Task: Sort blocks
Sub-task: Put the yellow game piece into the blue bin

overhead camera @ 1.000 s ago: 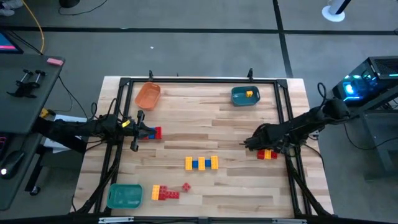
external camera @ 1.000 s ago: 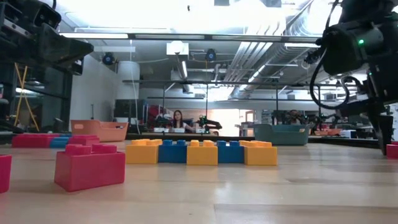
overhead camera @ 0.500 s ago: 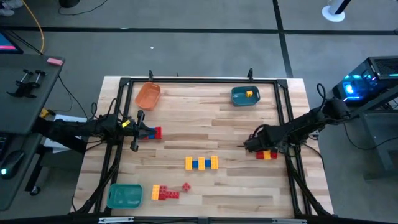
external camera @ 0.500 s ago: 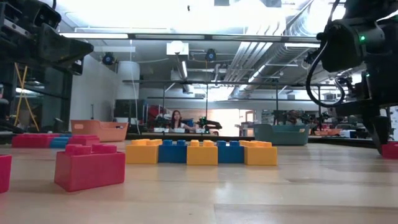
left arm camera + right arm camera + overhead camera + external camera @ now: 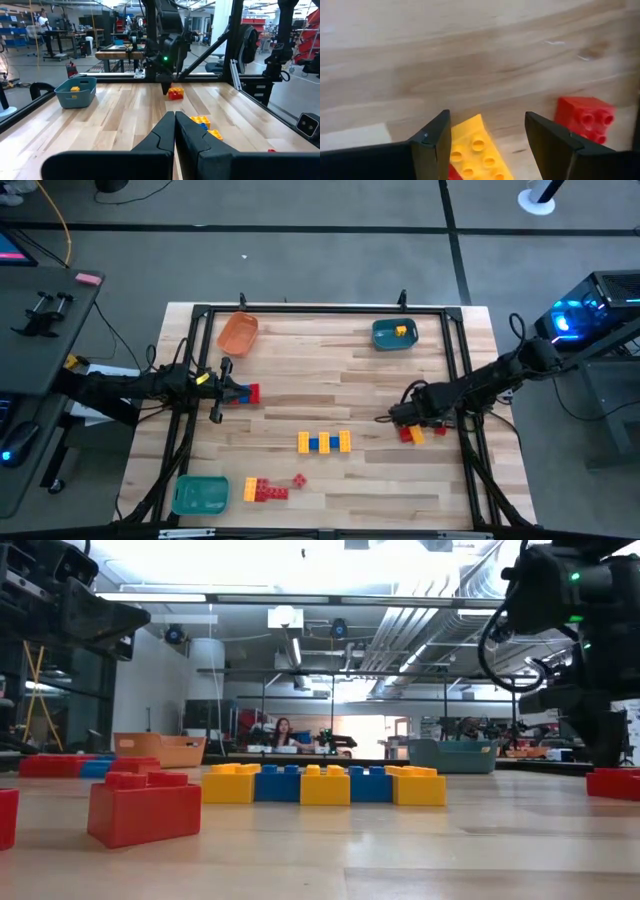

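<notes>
Here the right gripper (image 5: 404,423) hangs low over the desk (image 5: 330,365) near its right edge, its jaws half open and holding nothing. A yellow block (image 5: 479,154) lies between the fingers in the right wrist view, with a red block (image 5: 585,118) just beside it on the wood; from above the two read as one small red-and-yellow cluster (image 5: 411,434). The step in hand appears to be the approach to a pick. The next move would call for lowering the fingers around the yellow block alone and closing squarely, without nudging the red one.

The left gripper (image 5: 217,392) waits near the left edge, fingers pressed together and empty, beside a red-and-blue pair (image 5: 244,393). A yellow-blue row (image 5: 324,442) sits at the centre, and red and yellow blocks (image 5: 267,489) lie near the front edge beside the green tray (image 5: 200,496). The blue tray (image 5: 394,335) at the far edge already holds one yellow block; the orange tray (image 5: 238,332) stands towards the far left corner.

No brand, label or legible writing shows.
</notes>
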Action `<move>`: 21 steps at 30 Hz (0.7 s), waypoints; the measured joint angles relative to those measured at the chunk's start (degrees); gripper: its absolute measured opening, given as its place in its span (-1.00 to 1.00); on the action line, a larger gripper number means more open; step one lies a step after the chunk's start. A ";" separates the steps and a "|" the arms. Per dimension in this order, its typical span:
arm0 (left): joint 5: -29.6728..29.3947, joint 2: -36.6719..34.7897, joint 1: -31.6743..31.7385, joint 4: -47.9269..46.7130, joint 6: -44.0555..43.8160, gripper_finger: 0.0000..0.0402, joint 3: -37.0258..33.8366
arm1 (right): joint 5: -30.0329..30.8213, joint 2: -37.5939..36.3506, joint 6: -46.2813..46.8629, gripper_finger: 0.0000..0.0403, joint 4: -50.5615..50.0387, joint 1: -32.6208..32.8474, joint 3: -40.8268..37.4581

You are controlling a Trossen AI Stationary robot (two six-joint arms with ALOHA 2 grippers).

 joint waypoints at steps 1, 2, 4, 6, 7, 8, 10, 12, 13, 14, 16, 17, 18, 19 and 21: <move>-0.01 0.00 -0.01 0.00 0.00 -1.00 -0.01 | 0.06 0.00 0.44 -0.02 -0.19 0.53 0.00; -0.01 0.00 -0.02 0.01 0.00 -1.00 0.00 | 0.18 0.00 1.12 -0.02 -0.44 1.14 0.00; -0.01 0.00 -0.02 0.01 0.00 -1.00 -0.02 | 0.22 0.00 1.53 -0.02 -0.40 2.38 0.00; -0.01 0.00 0.00 0.01 0.00 -1.00 -0.02 | -0.03 0.00 1.55 -0.02 -0.46 3.75 0.00; 0.00 0.00 -0.02 0.00 0.00 -1.00 0.00 | -0.09 0.00 1.74 -0.02 -0.44 4.43 0.00; -0.01 0.00 -0.01 0.00 0.00 -1.00 0.00 | -0.09 0.00 2.27 -0.02 -0.35 5.11 0.00; 0.01 0.00 -0.02 0.01 0.00 -1.00 0.00 | -0.07 0.00 2.90 -0.02 0.31 6.50 0.00; 0.00 0.00 0.00 0.01 0.00 -1.00 0.00 | -0.05 0.00 3.08 -0.02 1.69 7.71 0.02; -0.01 0.00 -0.02 0.01 0.00 -1.00 0.00 | -0.01 -0.01 3.26 -0.02 2.20 8.22 0.02; -0.01 0.00 -0.01 0.01 0.00 -1.00 0.00 | 0.27 -0.02 3.48 -0.02 2.68 8.79 0.02; 0.00 0.00 -0.02 0.01 0.00 -1.00 -0.01 | 1.66 -0.03 3.58 -0.02 4.13 9.83 0.02; 0.00 0.00 -0.01 0.01 0.00 -1.00 0.00 | 1.89 -0.04 3.56 -0.02 4.99 10.26 0.02; -0.01 0.00 -0.02 0.01 0.00 -1.00 -0.01 | 2.06 -0.04 3.12 -0.02 5.58 10.72 0.02; -0.01 0.00 -0.02 0.00 0.00 -1.00 0.00 | 2.00 -0.04 2.69 -0.02 5.90 11.13 0.02; 0.01 0.00 0.00 0.01 0.00 -1.00 0.00 | 1.99 -0.04 2.15 -0.02 6.68 12.08 0.02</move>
